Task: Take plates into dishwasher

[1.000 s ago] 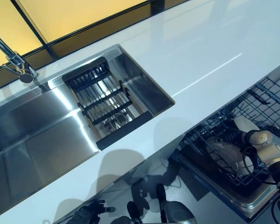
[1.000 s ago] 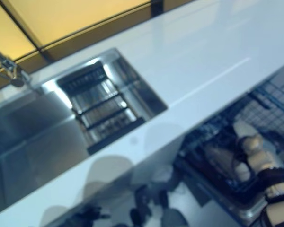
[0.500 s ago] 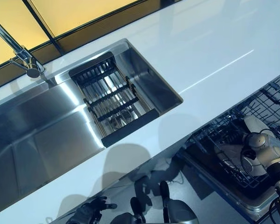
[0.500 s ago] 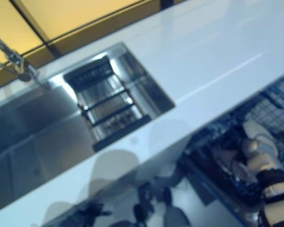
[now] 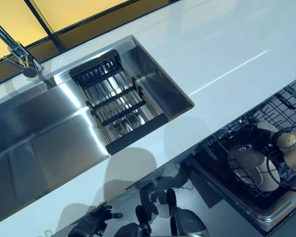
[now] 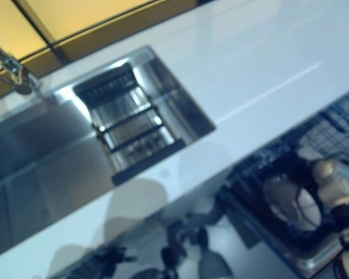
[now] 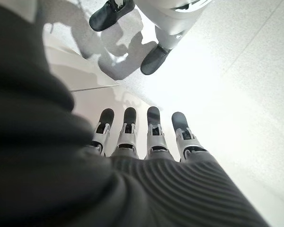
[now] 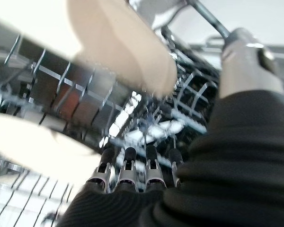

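here the right hand (image 8: 132, 177) hangs over the pulled-out dishwasher rack (image 5: 266, 123), below the front edge of the white counter (image 5: 227, 54). its own wrist view shows the fingers (image 8: 127, 163) straight and relaxed, holding nothing, with rack wires beyond them and 2 pale plate shapes close by. in the left eye view 2 white plates sit among the rack's wires, leaning rather than flat, probably because the tines hold them that way for washing. whether the hand touches either i cannot tell; it looks just beside one plate's rim, a sensible spot for letting go without knocking it.

the left hand (image 7: 146, 137) hangs low by the robot's side, fingers straight and empty, pointing at the pale floor (image 7: 236, 85); it shows small at the bottom of the left eye view and seems idle, kept clear of the work.

the steel sink (image 5: 39, 138) holds a dark slotted drainer (image 5: 116, 106) with nothing like a plate in it that i can make out, and the tap (image 5: 19, 57) stands at its far corner. no further plates show on the counter.

against 1 second ago, the whole picture has shifted a little, so the camera moved. in the rack one plate now shows more of its round face, and the right arm sits further toward the view's right edge, less over the plate than before.
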Robot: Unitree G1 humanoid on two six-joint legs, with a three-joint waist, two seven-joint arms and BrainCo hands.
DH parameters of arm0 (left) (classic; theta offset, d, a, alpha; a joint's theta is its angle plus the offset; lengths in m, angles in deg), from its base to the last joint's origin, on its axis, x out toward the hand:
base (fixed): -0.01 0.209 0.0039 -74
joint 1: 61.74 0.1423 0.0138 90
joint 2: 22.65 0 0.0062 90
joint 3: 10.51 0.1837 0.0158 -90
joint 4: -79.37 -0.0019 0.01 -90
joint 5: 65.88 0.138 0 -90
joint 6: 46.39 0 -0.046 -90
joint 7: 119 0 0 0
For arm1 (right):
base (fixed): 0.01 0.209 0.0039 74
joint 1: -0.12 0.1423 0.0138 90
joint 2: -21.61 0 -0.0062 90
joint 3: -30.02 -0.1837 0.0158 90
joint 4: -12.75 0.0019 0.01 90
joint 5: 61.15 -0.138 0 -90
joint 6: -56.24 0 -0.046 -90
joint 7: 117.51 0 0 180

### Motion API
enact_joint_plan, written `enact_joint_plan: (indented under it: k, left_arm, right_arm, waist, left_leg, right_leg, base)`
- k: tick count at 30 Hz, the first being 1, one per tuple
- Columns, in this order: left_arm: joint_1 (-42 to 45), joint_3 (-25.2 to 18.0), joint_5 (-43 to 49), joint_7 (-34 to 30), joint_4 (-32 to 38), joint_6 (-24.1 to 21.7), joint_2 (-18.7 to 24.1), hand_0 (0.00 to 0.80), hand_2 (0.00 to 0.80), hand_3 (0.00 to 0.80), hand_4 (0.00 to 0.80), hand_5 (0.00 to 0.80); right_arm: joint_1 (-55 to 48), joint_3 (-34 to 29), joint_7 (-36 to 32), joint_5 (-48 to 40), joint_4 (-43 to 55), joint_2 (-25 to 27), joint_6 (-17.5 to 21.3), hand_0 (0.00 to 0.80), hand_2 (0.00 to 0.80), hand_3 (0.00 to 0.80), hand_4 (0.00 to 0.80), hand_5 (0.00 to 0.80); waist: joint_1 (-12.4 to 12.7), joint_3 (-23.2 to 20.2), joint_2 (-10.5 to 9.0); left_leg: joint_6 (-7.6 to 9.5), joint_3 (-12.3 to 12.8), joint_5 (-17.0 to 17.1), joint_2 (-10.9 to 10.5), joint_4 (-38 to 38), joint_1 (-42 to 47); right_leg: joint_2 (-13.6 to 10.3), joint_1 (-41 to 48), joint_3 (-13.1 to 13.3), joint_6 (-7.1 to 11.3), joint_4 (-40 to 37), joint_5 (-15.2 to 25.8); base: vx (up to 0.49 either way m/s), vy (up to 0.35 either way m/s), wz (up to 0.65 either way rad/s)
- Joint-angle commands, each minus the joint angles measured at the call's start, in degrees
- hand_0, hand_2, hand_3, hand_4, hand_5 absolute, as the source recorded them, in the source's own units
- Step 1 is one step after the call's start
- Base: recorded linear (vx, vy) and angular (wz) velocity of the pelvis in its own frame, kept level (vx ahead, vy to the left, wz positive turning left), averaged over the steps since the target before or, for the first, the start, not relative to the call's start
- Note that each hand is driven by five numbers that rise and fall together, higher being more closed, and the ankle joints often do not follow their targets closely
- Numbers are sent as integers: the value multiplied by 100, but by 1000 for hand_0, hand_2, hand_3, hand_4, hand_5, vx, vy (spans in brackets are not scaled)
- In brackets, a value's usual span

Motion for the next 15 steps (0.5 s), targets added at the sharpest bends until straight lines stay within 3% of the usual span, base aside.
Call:
enact_joint_plan:
  k: [1,10,15]
  left_arm:
    - [-248,-10,-75,105,-222,-66,443,0,0,0,0,0]
    - [-111,-17,-6,124,-528,-228,479,0,0,0,0,0]
    - [-2,-170,201,171,-815,-233,539,0,0,0,0,0]
  right_arm:
    - [253,-66,-18,-413,56,436,-50,0,0,0,0,0]
    - [808,-38,-8,-1501,-381,1198,-6,0,0,0,0,0]
    - [704,-340,130,-2014,-297,1419,-121,0,0,0,0,0]
  waist:
    - [-81,-572,-561]
    - [-89,-835,-783]
    - [-107,-975,-867]
  left_leg:
    - [-283,-104,-14,303,-14,244]
    - [-261,-16,-57,337,-14,350]
    - [-222,-18,-102,334,-14,410]
  right_leg:
    - [-497,125,168,879,21,42]
    - [-416,231,241,861,21,0]
    - [-377,280,314,844,21,-32]
  base:
    - [31,10,-3]
    - [54,4,-5]
    - [76,-35,-4]
